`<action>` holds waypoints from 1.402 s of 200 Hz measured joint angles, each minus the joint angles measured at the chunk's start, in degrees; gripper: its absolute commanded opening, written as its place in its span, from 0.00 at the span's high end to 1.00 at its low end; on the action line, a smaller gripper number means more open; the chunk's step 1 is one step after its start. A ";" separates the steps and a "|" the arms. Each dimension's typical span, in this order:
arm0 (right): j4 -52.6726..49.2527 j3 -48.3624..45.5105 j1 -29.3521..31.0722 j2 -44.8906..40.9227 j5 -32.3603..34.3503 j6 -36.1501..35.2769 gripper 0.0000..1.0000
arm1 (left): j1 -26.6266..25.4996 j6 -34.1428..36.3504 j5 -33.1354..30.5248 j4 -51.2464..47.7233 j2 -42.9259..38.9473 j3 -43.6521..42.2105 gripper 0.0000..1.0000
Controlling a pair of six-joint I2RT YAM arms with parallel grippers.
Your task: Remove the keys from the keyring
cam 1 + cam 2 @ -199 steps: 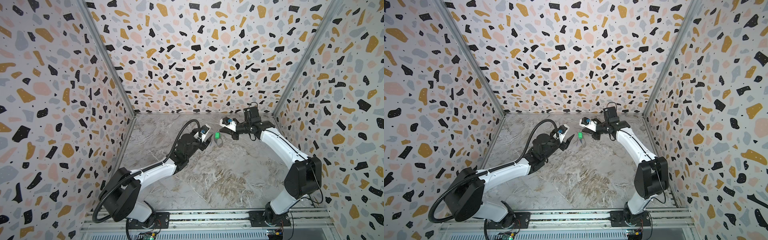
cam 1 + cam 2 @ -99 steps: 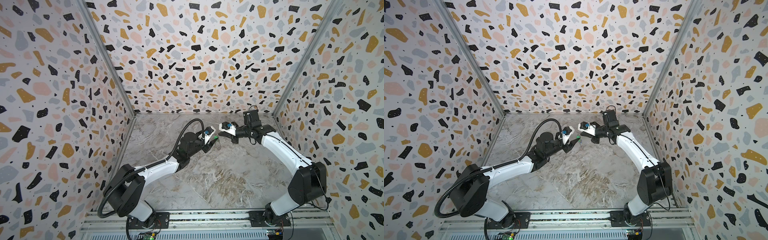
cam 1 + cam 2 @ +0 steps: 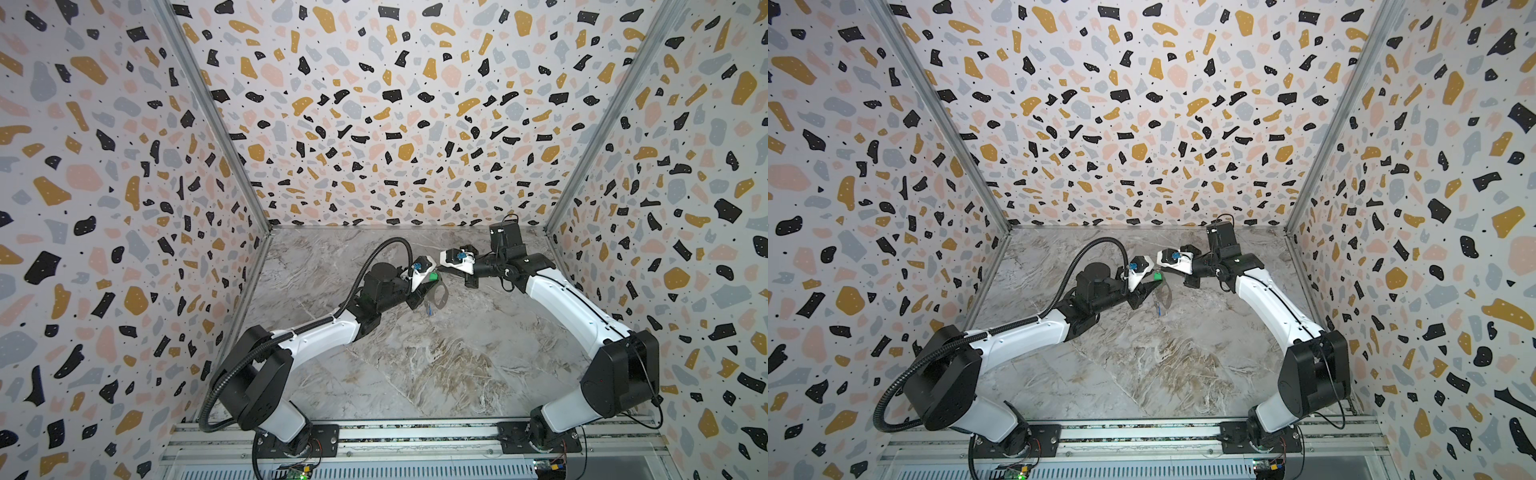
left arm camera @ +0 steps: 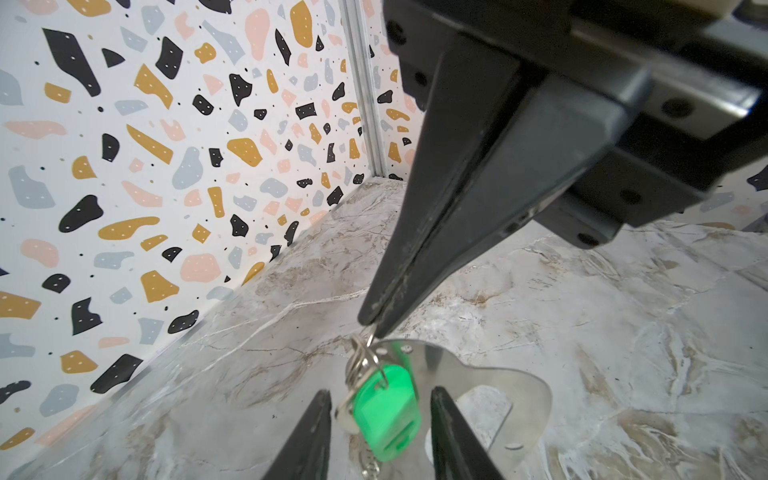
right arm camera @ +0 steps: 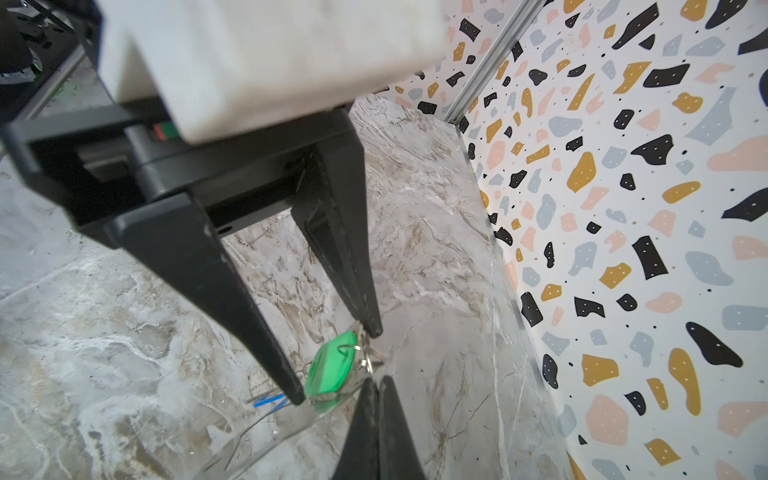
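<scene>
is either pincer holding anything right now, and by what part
The right pincer is shut on the wire ring at the top of the key bunch. The left pincer straddles the green tag with its jaws apart, gripping nothing.

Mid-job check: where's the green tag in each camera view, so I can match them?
Top view: green tag mid-scene, just above the keyring tab.
Top view: same spot, above the tab.
Left wrist: between the left end effector tips, against the tab.
Right wrist: between those tips, on the wire ring pinched by the shut right end effector.
Shared landmark: the keyring tab.
</scene>
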 measured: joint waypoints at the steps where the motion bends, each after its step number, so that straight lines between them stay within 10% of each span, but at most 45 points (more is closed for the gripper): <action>1: 0.00 0.00 0.00 0.00 0.02 0.00 1.00 | 0.00 0.02 0.04 -0.02 0.00 0.02 0.64; 280: 5.64 -3.80 0.28 -2.99 3.39 -1.46 1.00 | 0.07 -1.44 1.20 -2.01 1.20 1.55 0.80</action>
